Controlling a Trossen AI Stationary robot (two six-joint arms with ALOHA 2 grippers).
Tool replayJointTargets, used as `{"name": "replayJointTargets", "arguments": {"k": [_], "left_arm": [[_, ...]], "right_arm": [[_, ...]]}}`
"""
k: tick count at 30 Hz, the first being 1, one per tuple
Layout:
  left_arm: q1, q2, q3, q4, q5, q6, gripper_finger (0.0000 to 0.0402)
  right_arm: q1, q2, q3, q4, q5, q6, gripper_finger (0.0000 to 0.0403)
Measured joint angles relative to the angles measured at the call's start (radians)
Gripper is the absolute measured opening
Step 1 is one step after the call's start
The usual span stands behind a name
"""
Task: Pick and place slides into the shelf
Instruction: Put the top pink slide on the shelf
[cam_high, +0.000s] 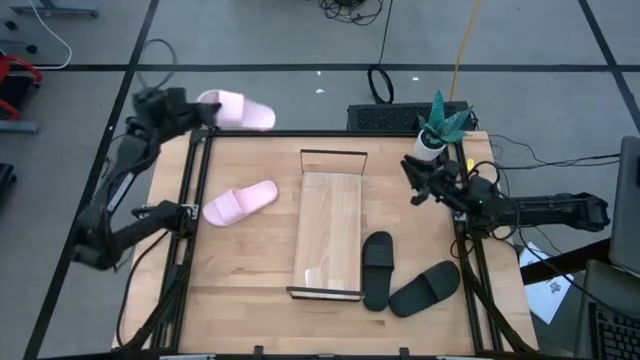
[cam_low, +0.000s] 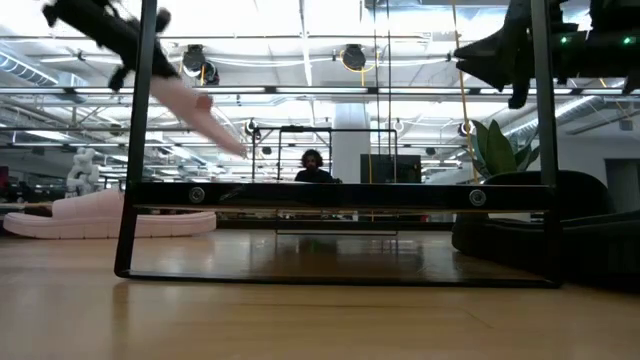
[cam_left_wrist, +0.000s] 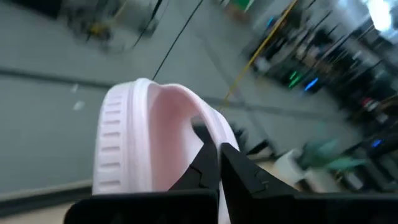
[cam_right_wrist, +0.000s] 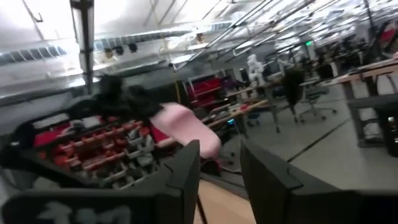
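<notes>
One light pink slide (cam_high: 243, 110) hangs in the air past the table's far left corner, with my left gripper (cam_high: 207, 110) shut on it. In the low view this slide (cam_low: 200, 115) slopes down away from the gripper. The other pink slide (cam_high: 240, 203) lies sole down on the table left of the shelf (cam_high: 328, 235). Two black slides (cam_high: 377, 270) (cam_high: 425, 288) lie to the shelf's right near the front. My right gripper (cam_high: 413, 182) hovers open at the far right, nothing between its fingers (cam_right_wrist: 186, 168). My left gripper pinches the pink slide between its two fingers (cam_left_wrist: 208, 158) at the end nearest the arm (cam_left_wrist: 186, 143). The fingers lie roughly level and along the slide's length. The slide is lifted clear and sticks out beyond the fingers, tilted, its free end (cam_low: 235, 148) lower.
A potted plant (cam_high: 440, 125) stands at the table's far right corner beside my right arm. Black frame posts (cam_high: 190, 200) (cam_high: 465, 250) run along both table sides. The shelf's wire end frames (cam_high: 333, 152) stand up at its far and near ends.
</notes>
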Motion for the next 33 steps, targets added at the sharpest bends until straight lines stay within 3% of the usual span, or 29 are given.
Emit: {"name": "replayJointTargets", "arguments": {"k": [7,13,19,24,28,33], "left_arm": [[-0.043,-0.14,0.108,0.003,0.118,-0.13,0.0],[-0.158,-0.193,0.149,-0.001,0.176,-0.305,0.0],[-0.383,-0.197,0.147,-0.078,0.024,-0.407,0.0],[-0.64,-0.101,0.147,-0.057,-0.156,-0.442,0.0],[-0.834,0.046,0.147,0.087,-0.252,-0.449,0.0],[-0.946,0.216,0.145,0.314,-0.266,-0.474,0.0]], "right_arm": [[-0.049,0.059,0.0,-0.003,0.003,-0.002,0.0107],[-0.105,0.068,0.0,0.023,0.003,-0.003,0.0107],[-0.144,0.067,0.0,0.171,0.003,-0.074,0.0107],[-0.167,0.067,0.0,0.238,0.003,-0.106,0.0107],[-0.179,0.068,0.0,0.236,0.003,-0.106,0.0107],[-0.193,0.067,0.0,0.233,0.003,-0.108,0.0107]]}}
